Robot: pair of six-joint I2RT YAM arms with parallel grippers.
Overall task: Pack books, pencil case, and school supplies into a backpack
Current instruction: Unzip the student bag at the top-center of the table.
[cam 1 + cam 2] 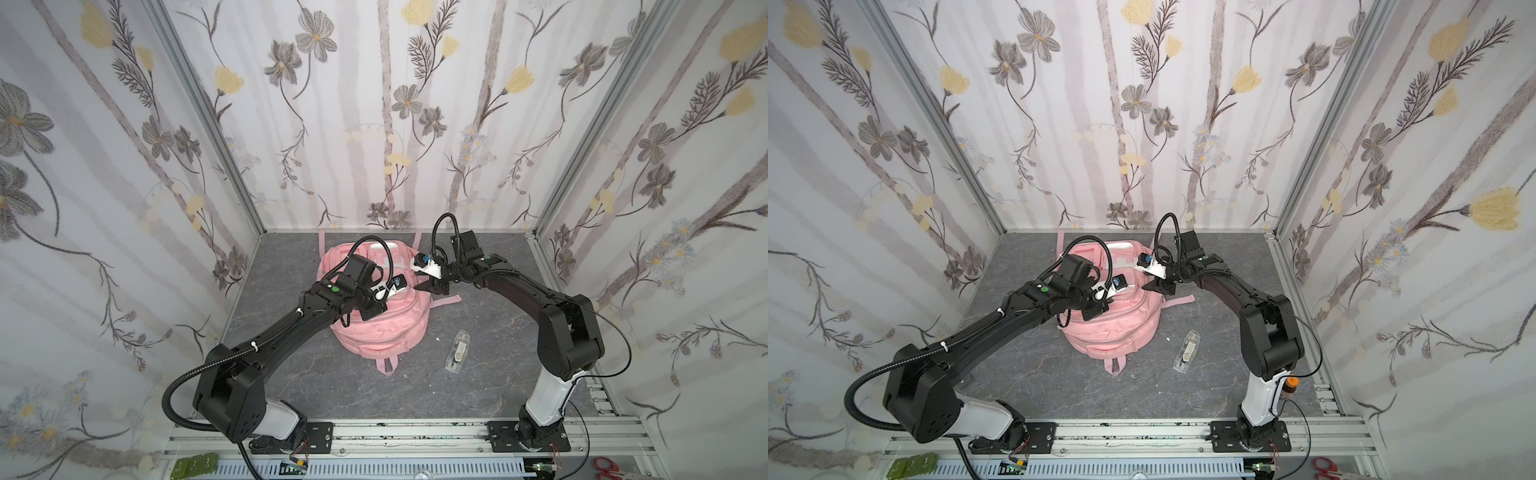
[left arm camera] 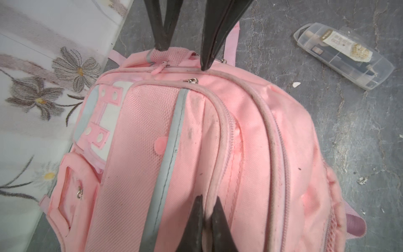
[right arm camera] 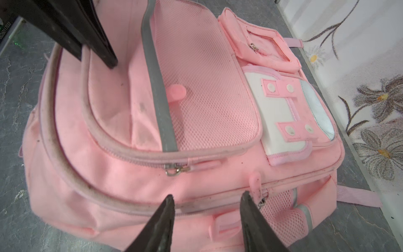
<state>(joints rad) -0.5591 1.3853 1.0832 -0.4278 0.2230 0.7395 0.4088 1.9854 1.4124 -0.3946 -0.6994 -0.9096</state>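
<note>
The pink backpack (image 1: 386,332) (image 1: 1121,328) lies on the grey table in both top views, its front pockets facing up. My left gripper (image 2: 208,198) is shut on the pale piping (image 2: 220,135) that edges a front pocket of the backpack (image 2: 250,141). My right gripper (image 3: 208,196) (image 1: 419,286) hangs open over the backpack's side (image 3: 109,174), one finger close to a pink zipper pull (image 3: 256,181). A small clear oblong case (image 1: 457,351) (image 1: 1187,349) (image 2: 344,56) lies on the table to the right of the backpack. The books are out of view.
Flowered walls enclose the table on three sides, and the backpack's far end sits close to the back wall. Pink straps (image 1: 386,368) trail from the backpack toward the front. Red-handled scissors (image 1: 609,465) lie beyond the front rail at the right.
</note>
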